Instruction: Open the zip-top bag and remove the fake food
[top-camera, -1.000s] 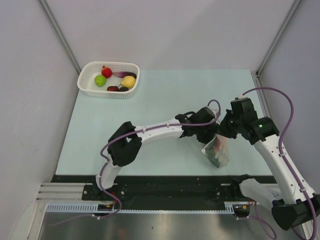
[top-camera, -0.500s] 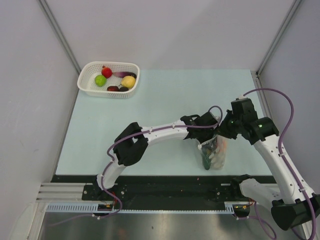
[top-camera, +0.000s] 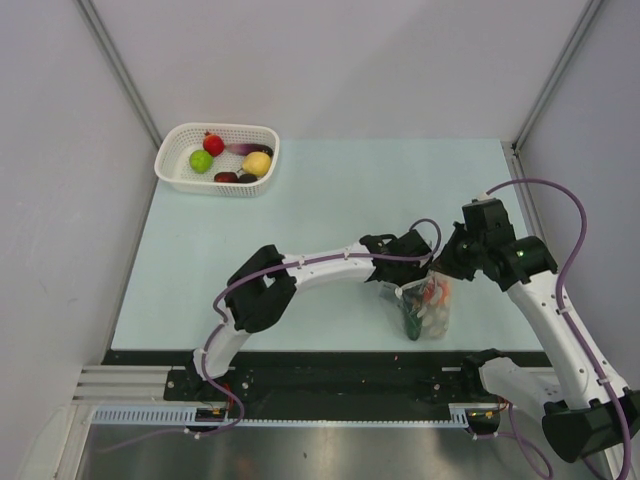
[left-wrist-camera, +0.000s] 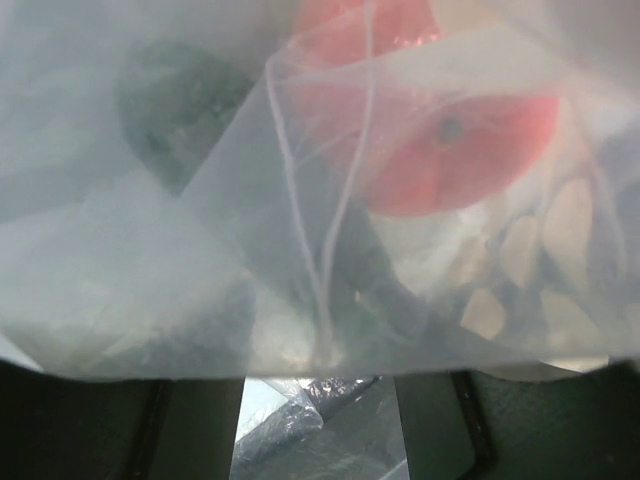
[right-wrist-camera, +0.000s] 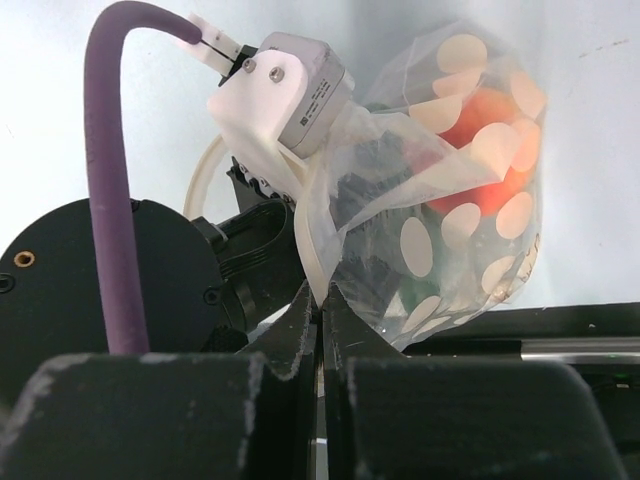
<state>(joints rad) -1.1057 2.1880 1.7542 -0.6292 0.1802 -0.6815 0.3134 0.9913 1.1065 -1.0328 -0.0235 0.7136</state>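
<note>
Top external, zip-top bag (top-camera: 430, 310): stands close to the near edge of the tabletop (top-camera: 330, 200), toward the right corner, with a pincer at each side of its top.
Top external, left pincer (top-camera: 408, 272): at the bag's upper left edge; its spread cannot be read from above.
Top external, right pincer (top-camera: 447, 268): at the bag's upper right edge.
Top external, surroundings: white mesh basket (top-camera: 170, 152) at the far left corner, well apart, holding a lime-green fruit (top-camera: 201, 161), a red fruit (top-camera: 213, 145) and a yellow fruit (top-camera: 258, 164).
Left wrist, fake food (left-wrist-camera: 450, 150): an orange-red piece and a dark green one, both behind the bag film that fills the view.
Left wrist, fingers (left-wrist-camera: 90, 430): a narrow gap shows low down, but the tips are hidden, so I cannot tell whether they pinch film.
Right wrist, right pincer: closed tight on a fold of film at the bag's edge.
Right wrist, in the way: the left arm's white wrist housing (right-wrist-camera: 285, 80) and purple cable (right-wrist-camera: 110, 200) crowd beside the bag.
Progress: the pieces sit inside the bag. Whether the zip is parted is unclear. Widening the mouth and lifting the pieces out seem left to do.
</note>
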